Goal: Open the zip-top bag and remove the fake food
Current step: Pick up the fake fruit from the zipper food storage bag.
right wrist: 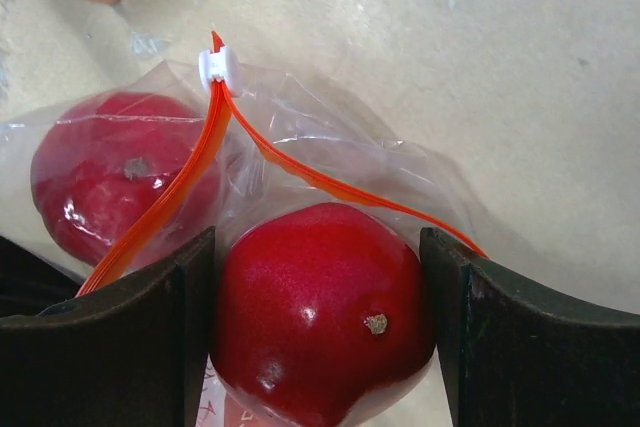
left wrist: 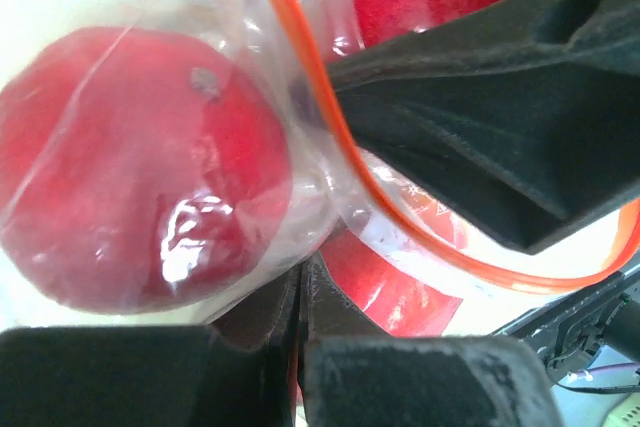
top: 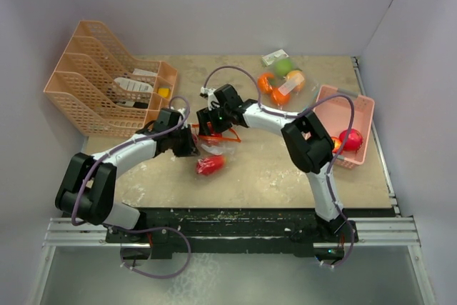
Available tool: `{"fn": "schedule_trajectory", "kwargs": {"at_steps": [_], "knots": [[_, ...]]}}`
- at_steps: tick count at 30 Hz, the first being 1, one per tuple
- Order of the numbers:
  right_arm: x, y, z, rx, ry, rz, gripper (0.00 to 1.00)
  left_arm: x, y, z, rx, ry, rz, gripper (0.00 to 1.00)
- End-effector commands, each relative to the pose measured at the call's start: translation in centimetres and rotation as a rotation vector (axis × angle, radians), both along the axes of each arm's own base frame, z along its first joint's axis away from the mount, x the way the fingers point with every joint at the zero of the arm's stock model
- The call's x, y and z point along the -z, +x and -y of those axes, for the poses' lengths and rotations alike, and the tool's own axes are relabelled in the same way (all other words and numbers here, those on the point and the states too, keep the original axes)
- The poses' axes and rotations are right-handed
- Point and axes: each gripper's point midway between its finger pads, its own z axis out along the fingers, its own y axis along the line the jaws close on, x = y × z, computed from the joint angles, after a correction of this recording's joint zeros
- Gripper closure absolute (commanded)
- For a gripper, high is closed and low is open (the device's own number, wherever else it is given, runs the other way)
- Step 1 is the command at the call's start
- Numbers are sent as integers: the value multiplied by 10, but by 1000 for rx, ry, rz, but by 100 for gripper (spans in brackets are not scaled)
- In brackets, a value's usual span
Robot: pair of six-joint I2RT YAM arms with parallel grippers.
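The right claw (right wrist: 318,277) stood with its jaws wide apart and a red apple (right wrist: 320,317) filling the gap between them, both pads against or just off its sides; whether they were truly clamped on it could not be told; the approach looked chosen to take the fruit straight out through the mouth of the zip-top bag (right wrist: 340,157). The orange zip track (right wrist: 300,169) ran split in two from the white slider (right wrist: 215,65), so the bag was open, one lip passing behind the apple; a second red apple (right wrist: 110,182) lay deeper under the film, beside the first. The left claw (left wrist: 300,307) was pinched together on the clear plastic of the bag, probably to anchor it so that the film would not follow the fruit when it was pulled. From above, both claws met over the bag near the middle of the counter (top: 285,169). Outward to the right, a pink basket (top: 360,105) held a red fruit (top: 350,138), apparently the place for what came out; behind it another clear bag (top: 285,82) held oranges and a green apple; an orange file rack (top: 86,83) stood far left.
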Motion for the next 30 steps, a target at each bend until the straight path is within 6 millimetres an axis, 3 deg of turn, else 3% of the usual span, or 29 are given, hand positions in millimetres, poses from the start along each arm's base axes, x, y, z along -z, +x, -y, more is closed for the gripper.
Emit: {"fn": "schedule_trajectory", "kwargs": {"at_steps": [1, 6, 10, 15, 20, 30], "knots": [[-19, 8, 32, 78, -25, -5, 73, -14, 11, 5, -6, -35, 61, 100], [-51, 31, 69, 177, 44, -11, 70, -13, 6, 1, -1, -17, 59, 100], [-67, 53, 116, 279, 95, 1, 57, -10, 3, -1, -1, -14, 53, 100], [-71, 50, 156, 331, 112, -9, 45, -7, 5, 3, 4, -30, 48, 100], [-72, 35, 162, 298, 115, -14, 39, -9, 12, 8, 10, -42, 50, 100], [-78, 1, 158, 183, 139, -71, 41, -15, 18, 11, 26, -40, 55, 100]]}}
